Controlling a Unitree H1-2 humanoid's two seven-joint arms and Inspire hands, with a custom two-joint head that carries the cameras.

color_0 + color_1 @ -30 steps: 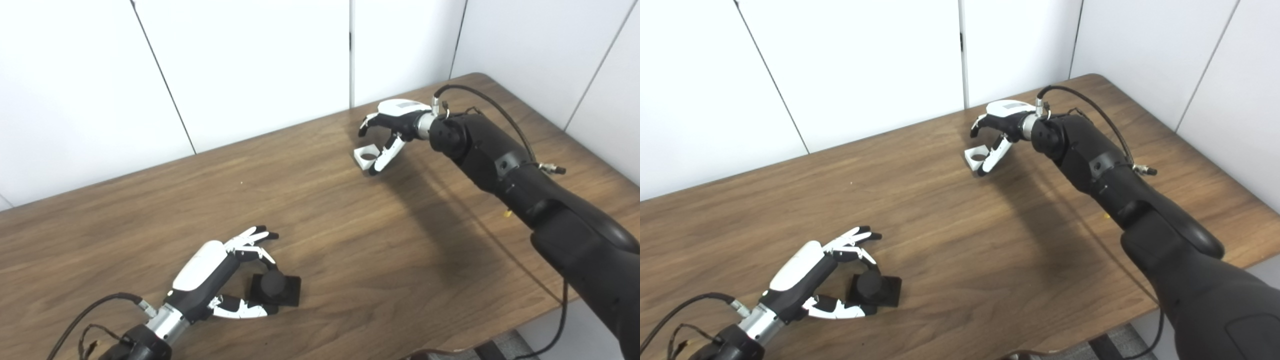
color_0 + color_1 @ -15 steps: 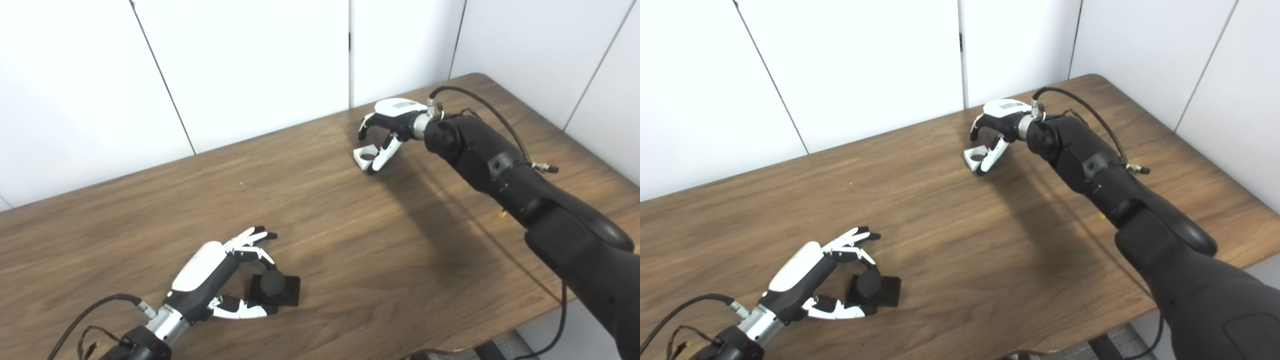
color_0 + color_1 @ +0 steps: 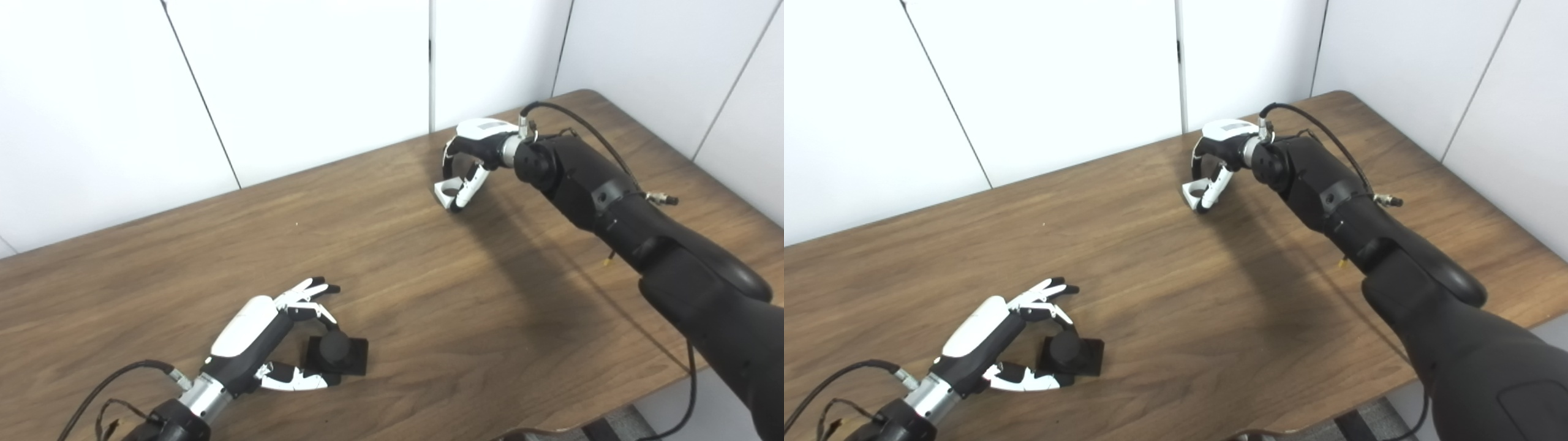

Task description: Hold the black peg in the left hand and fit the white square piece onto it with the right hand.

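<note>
The black peg (image 3: 335,349), a round post on a square black base, stands on the wooden table (image 3: 429,294) at the near left. My left hand (image 3: 254,331) lies around it and is open: fingers spread above the post, thumb along the base's near side, no grip visible. At the far side lies the white square piece (image 3: 446,193) with a round hole. My right hand (image 3: 474,147) arches over it, fingers curled down onto its far edge and thumb against its near side. The piece rests on the table.
White wall panels stand right behind the table's far edge. The table's right corner and front edge lie close to my right arm (image 3: 612,196), which has a cable looped along it. Bare wood separates the two hands.
My right hand has shifted slightly left and its fingers have curled down from spread onto the white piece. The left hand and the black peg have not moved.
</note>
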